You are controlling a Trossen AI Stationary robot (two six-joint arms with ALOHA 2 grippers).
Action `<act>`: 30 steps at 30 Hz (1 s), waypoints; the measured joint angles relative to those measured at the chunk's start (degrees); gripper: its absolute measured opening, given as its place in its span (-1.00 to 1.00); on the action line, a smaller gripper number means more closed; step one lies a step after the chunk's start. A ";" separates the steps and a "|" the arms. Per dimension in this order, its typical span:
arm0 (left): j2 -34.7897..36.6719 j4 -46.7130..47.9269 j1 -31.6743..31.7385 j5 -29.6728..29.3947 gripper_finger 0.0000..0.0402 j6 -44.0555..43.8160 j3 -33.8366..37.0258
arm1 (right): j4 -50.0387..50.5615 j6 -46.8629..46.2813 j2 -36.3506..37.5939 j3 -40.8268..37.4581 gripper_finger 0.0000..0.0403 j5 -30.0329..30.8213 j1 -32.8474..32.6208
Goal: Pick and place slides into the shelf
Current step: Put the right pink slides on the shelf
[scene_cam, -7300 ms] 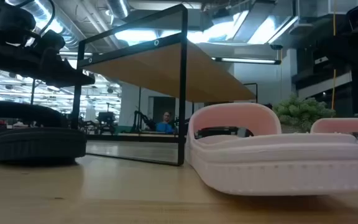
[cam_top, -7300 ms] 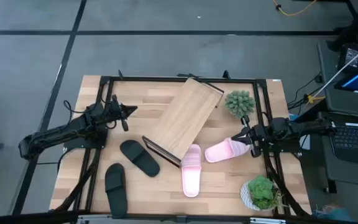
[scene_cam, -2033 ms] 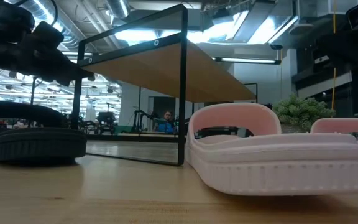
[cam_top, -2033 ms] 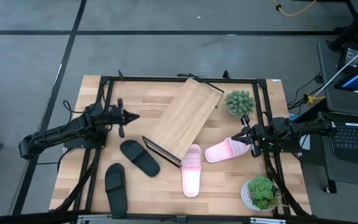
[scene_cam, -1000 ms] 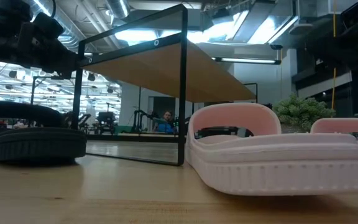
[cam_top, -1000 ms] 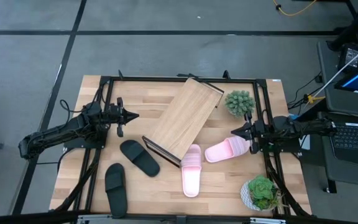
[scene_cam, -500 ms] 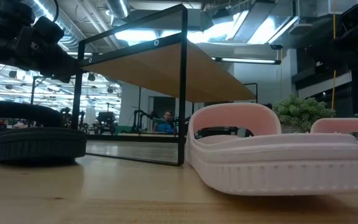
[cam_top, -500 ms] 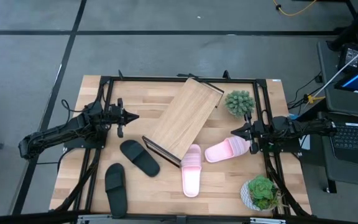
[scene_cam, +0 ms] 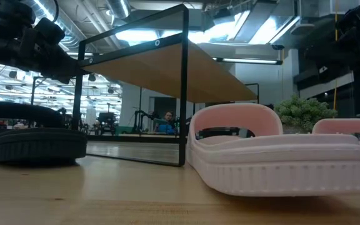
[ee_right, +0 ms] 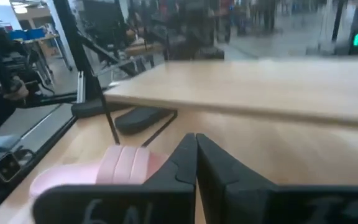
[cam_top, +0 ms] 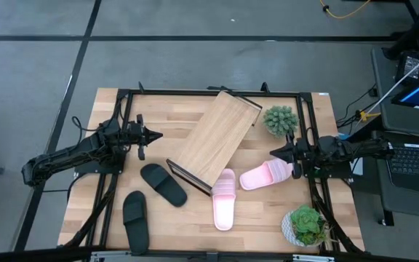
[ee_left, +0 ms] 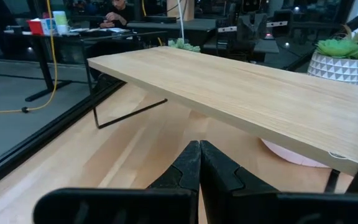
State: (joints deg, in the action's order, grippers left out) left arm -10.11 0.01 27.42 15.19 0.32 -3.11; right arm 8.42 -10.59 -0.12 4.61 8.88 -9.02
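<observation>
Fingers clamped together on nothing, my right gripper [cam_top: 273, 153] is hovering well above a pink slide [cam_top: 265, 175] lying beside the slanted shelf [cam_top: 217, 136]. My left gripper [cam_top: 156, 135], clenched too, is waiting near the shelf's other side.

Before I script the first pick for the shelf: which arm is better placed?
Probably the right: its shut right end effector hovers well above a pink slide, while the shut left end effector sits farther from the black slides.

Two black jointed arms with exposed black cabling along the links. Left gripper [cam_top: 156, 135] and right gripper [cam_top: 273, 153]: matte black, tapered fingers [ee_left: 191, 167] with moulded, ridged bases.
</observation>
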 joint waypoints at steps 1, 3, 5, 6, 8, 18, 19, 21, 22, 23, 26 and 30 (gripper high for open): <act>0.00 0.00 0.00 -0.01 -1.00 0.00 0.00 | 1.75 -2.20 -0.06 0.78 -0.97 0.96 -0.02; 0.00 0.02 0.00 -0.01 -1.00 0.00 0.00 | 6.72 -8.01 -0.17 3.22 -0.97 4.91 -0.02; 0.00 0.01 0.02 -0.01 -1.00 -0.02 0.00 | 14.31 -13.02 -0.35 6.56 -0.97 7.88 0.02; 0.00 0.02 0.02 -0.01 -1.00 -0.02 0.00 | 17.71 -15.00 -0.58 8.28 -0.98 8.92 0.02; 0.00 0.00 0.02 -0.01 -1.00 -0.02 0.00 | 20.57 -17.67 -1.20 11.12 -0.98 10.19 0.02; 0.00 0.00 0.02 -2.68 -1.00 -0.09 0.04 | 33.28 -29.61 -7.84 22.80 -0.98 10.49 0.02; 0.00 0.00 0.04 -2.68 -1.00 -0.09 0.04 | 35.20 -31.41 -9.06 24.04 -0.98 10.50 0.02; 0.00 0.00 0.04 -2.70 -1.00 -0.11 0.04 | 38.83 -34.52 -11.59 26.75 -0.98 10.01 0.02; 0.00 0.00 0.04 -2.69 -1.00 -0.10 0.04 | 40.10 -36.03 -12.81 28.08 -0.98 9.14 0.02; 0.00 0.00 0.04 -2.70 -1.00 -0.11 0.04 | 41.56 -37.47 -14.26 29.43 -0.97 8.55 0.02; 0.00 0.00 0.04 -2.69 -1.00 -0.15 0.04 | 46.28 -42.81 -18.43 32.46 -0.98 6.50 0.02; 0.00 0.00 0.04 -2.70 -1.00 -0.15 0.04 | 50.19 -50.91 -23.55 33.43 -0.98 0.33 0.02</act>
State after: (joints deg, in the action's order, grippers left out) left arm -10.11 0.01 27.46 12.49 0.16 -3.07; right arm 58.61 -61.50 -23.67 38.04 9.21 -8.99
